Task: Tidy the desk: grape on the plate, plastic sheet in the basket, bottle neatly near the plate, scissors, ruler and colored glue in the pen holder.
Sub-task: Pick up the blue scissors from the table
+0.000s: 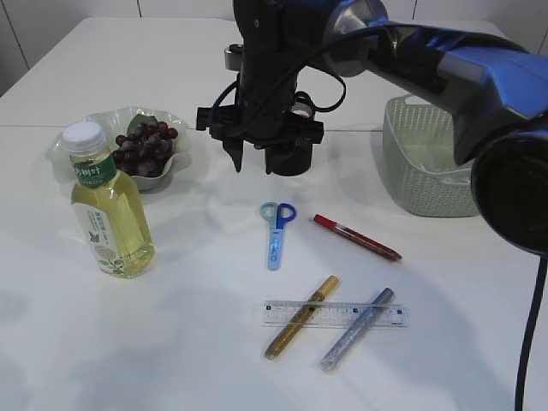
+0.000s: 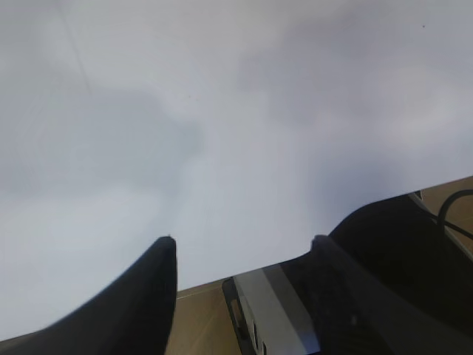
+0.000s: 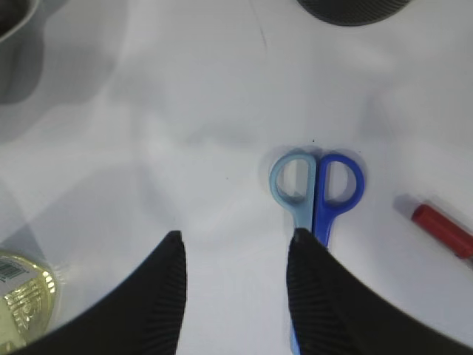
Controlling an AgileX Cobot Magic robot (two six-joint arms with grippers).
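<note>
**Spotter:** Closest to you on the white table [image 1: 445, 342] are 2 glitter glue sticks, the gold one [image 1: 300, 316] and the silver one [image 1: 357, 328], both lying slantwise across a clear plastic ruler [image 1: 335, 313]. The tabletop is smooth and matte, with soft grey shadows on it.

**Operator:** And further back?

**Spotter:** You have the scissors [image 1: 276, 232] flat on the table, with 1 pale-blue and 1 dark-blue loop handle. Just right of them lies the red glue stick [image 1: 356, 237], thin and round. Your bottle [image 1: 106, 205] stands upright at the left: clear plastic, yellowish liquid, white cap, green label. Behind it, dark grapes [image 1: 145, 145] sit in a wavy-edged translucent plate [image 1: 103, 122].

**Operator:** Containers?

**Spotter:** You'll see the pale-green perforated basket [image 1: 425, 163] at the right, and the dark ribbed pen holder [image 1: 287, 156] behind your gripper.

**Operator:** Tools?

**Spotter:** Your right gripper [image 1: 251, 159] hangs above the table behind the scissors, jaws apart, nothing between them; in its wrist view the scissor handles show just past the right fingertip [image 3: 299, 244]. Your left gripper [image 2: 244, 255] is spread too, holding nothing, over bare white surface near the table edge.

**Operator:** The room?

**Spotter:** You can make out only white panelled walls behind the table.
</note>
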